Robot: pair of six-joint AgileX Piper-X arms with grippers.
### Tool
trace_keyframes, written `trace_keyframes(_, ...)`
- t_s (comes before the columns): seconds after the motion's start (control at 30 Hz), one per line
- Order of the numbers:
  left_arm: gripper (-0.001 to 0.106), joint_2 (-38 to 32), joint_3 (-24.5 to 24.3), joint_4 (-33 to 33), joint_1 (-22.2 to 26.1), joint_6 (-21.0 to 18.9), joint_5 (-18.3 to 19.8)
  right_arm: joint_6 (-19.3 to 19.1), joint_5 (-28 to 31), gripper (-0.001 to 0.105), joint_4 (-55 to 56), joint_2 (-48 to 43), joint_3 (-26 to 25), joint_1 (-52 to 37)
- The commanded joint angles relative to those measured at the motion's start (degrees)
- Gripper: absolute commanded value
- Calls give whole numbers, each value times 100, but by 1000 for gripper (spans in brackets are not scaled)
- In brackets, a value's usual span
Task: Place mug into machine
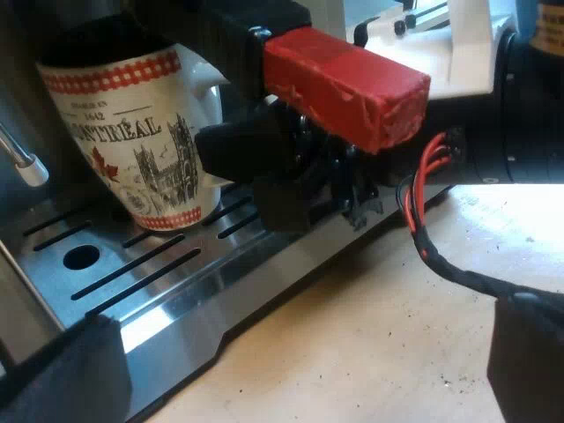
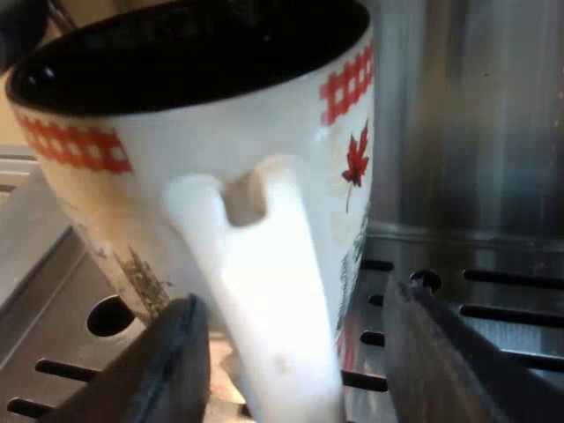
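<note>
A white mug point(image 1: 132, 132) with red check bands, a maple leaf and "Montréal" lettering stands upright on the machine's slotted metal drip tray point(image 1: 176, 291). My right gripper point(image 2: 291, 352) is open, its fingers point(image 2: 176, 361) on either side of the mug's handle point(image 2: 264, 291), with a gap at one side. In the left wrist view that gripper point(image 1: 264, 167) is the black shape at the mug's handle. The holder's red handle end point(image 1: 352, 79) juts out just above it. My left gripper point(image 1: 291, 370) hangs open over the tray's edge, holding nothing.
A thin metal steam wand with a pale tip point(image 1: 22, 163) hangs beside the mug. The machine's steel back wall point(image 2: 476, 115) rises close behind the mug. A light wooden tabletop point(image 1: 379, 335) lies past the tray's edge.
</note>
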Motion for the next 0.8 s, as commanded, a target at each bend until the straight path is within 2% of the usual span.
trace_keyframes(0.03, 84, 2, -10, -95, -27, -66, -19, -47, 18, 47, 22, -11, -58, 32)
trace_keyframes(0.4, 84, 2, -10, -95, -27, -44, -19, -47, 18, 47, 1091, -384, -47, 88)
trace_keyframes(0.57, 84, 2, -94, -131, -27, 53, -19, -47, 4, 47, 2065, -834, -18, 137)
trace_keyframes(0.67, 84, -42, -292, -131, -27, 93, -19, -47, 12, 47, 2409, -1124, 166, 205)
trace_keyframes(0.8, 84, -197, -578, -27, -27, 91, -44, -47, 21, 47, 2451, -1722, 665, 311)
